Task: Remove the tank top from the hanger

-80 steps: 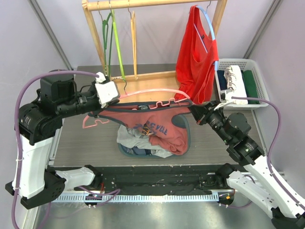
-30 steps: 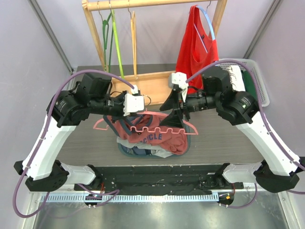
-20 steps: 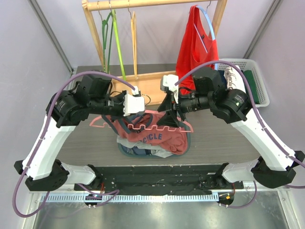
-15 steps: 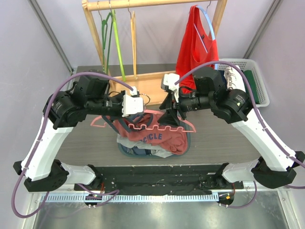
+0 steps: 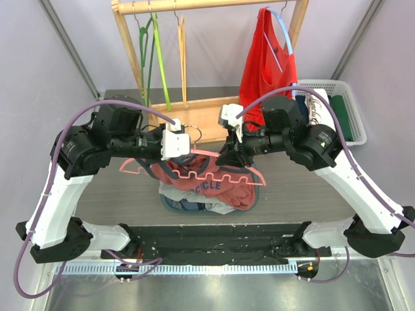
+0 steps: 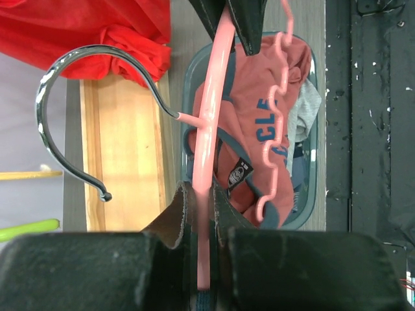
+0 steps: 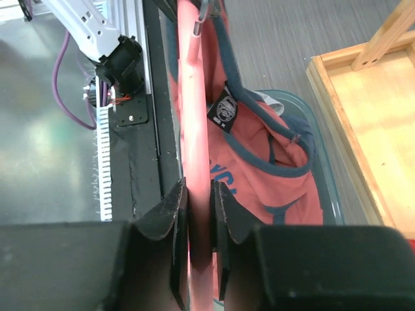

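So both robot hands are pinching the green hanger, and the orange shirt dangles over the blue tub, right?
Not quite. The hanger that the left gripper and right gripper pinch is pink, not green, as both wrist views show. The green hangers are up on the wooden rack. The orange shirt does dangle over the blue tub.

Wooden rack (image 5: 207, 5), red garment (image 5: 262, 78) hanging, green hangers (image 5: 160, 71), white basket (image 5: 327, 82) of folded clothes.
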Tool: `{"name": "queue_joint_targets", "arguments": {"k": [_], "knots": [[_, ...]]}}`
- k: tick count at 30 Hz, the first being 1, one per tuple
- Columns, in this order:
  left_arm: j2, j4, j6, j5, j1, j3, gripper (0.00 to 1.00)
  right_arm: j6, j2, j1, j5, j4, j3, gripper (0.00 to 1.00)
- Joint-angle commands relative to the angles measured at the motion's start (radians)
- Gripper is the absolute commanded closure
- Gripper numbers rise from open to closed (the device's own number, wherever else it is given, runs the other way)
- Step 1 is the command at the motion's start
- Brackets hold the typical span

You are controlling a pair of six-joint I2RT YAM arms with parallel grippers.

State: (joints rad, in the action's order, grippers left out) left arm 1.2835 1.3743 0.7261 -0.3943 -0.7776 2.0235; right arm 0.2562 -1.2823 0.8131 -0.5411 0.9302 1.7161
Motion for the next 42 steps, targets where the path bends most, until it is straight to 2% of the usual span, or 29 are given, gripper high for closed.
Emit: {"name": "queue_joint_targets", "arguments": {"k": [1, 2, 3, 5, 6, 7, 9, 11, 15, 19, 23, 29, 33, 37, 42], "knots": [[-0.036, -0.07, -0.023, -0.022, -0.006, 0.031, 1.0, -0.058, 0.061, -0.005, 0.125, -0.08, -0.038, 0.99], [-0.042, -0.105, -0.04, 0.009, -0.006, 0.027, 0.99, -0.072, 0.087, -0.005, 0.142, -0.096, -0.055, 0.99], [-0.049, -0.131, -0.081, 0.029, -0.005, 0.02, 0.9, -0.075, 0.1, -0.005, 0.162, -0.12, -0.062, 0.99], [-0.059, -0.197, -0.117, 0.069, 0.001, -0.003, 0.76, -0.083, 0.145, -0.005, 0.207, -0.149, -0.091, 0.98], [-0.073, -0.227, -0.146, 0.119, 0.014, -0.015, 0.37, -0.083, 0.164, -0.005, 0.223, -0.175, -0.102, 0.98], [-0.078, -0.248, -0.187, 0.144, 0.023, -0.038, 0.23, -0.083, 0.179, -0.005, 0.262, -0.188, -0.113, 0.98], [-0.104, -0.287, -0.215, 0.172, 0.049, -0.051, 0.08, -0.075, 0.218, -0.005, 0.289, -0.205, -0.139, 0.98], [-0.125, -0.314, -0.27, 0.183, 0.082, -0.063, 0.0, -0.072, 0.233, -0.005, 0.314, -0.2, -0.154, 0.99], [-0.19, -0.388, -0.401, 0.207, 0.164, -0.121, 0.0, -0.08, 0.259, -0.005, 0.357, -0.2, -0.168, 0.98], [-0.289, -0.437, -0.511, 0.181, 0.228, -0.32, 0.0, -0.086, 0.281, -0.005, 0.371, -0.237, -0.199, 0.99], [-0.302, -0.474, -0.608, 0.157, 0.255, -0.454, 0.0, -0.081, 0.281, -0.005, 0.369, -0.226, -0.187, 0.98], [-0.269, -0.521, -0.665, 0.181, 0.255, -0.502, 0.0, -0.098, 0.299, -0.005, 0.329, -0.223, -0.181, 0.99], [-0.317, -0.596, -0.706, 0.17, 0.255, -0.588, 0.0, -0.104, 0.313, -0.005, 0.311, -0.217, -0.178, 0.99], [-0.294, -0.597, -0.723, 0.146, 0.253, -0.582, 0.0, -0.107, 0.316, -0.005, 0.306, -0.215, -0.176, 0.99], [-0.262, -0.606, -0.761, 0.097, 0.253, -0.549, 0.09, -0.109, 0.313, -0.005, 0.303, -0.217, -0.181, 0.98]]}}
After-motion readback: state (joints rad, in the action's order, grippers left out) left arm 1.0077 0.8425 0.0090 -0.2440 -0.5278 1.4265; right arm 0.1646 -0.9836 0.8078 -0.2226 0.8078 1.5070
